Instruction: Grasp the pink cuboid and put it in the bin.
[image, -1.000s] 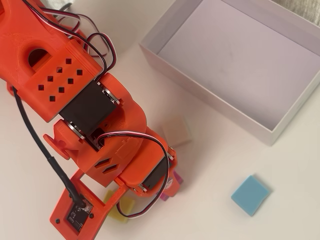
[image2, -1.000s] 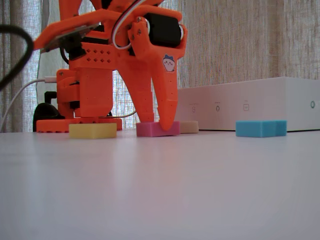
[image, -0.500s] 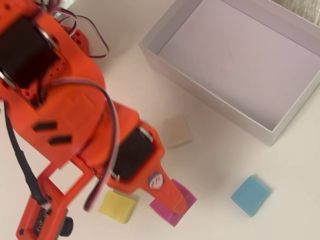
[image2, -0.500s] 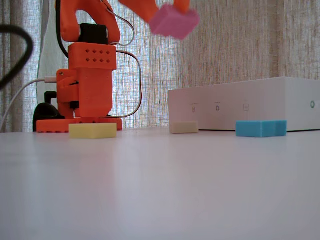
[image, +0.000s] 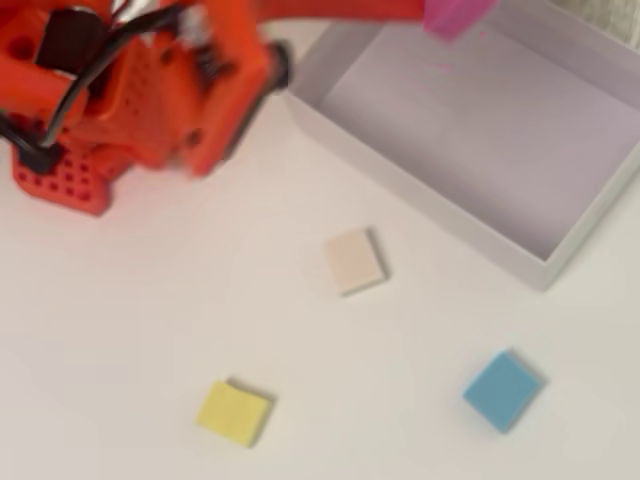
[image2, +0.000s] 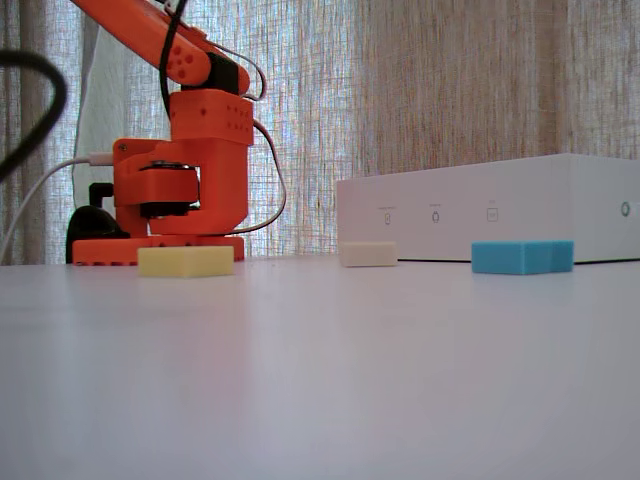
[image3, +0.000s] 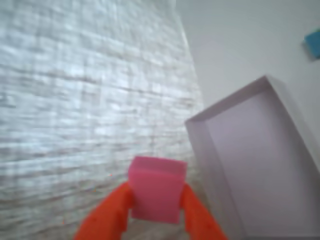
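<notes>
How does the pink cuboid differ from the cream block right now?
The pink cuboid is off the table, clamped between the tool's orange fingers; the cream block lies flat on the table, untouched. The pink cuboid hangs over the bin's far corner in the overhead view; the cream block sits outside the bin, near its wall. Both look like small square blocks.

matt foam pink cuboid (image3: 156, 188), smooth orange plastic pincer (image3: 155, 212)
</notes>
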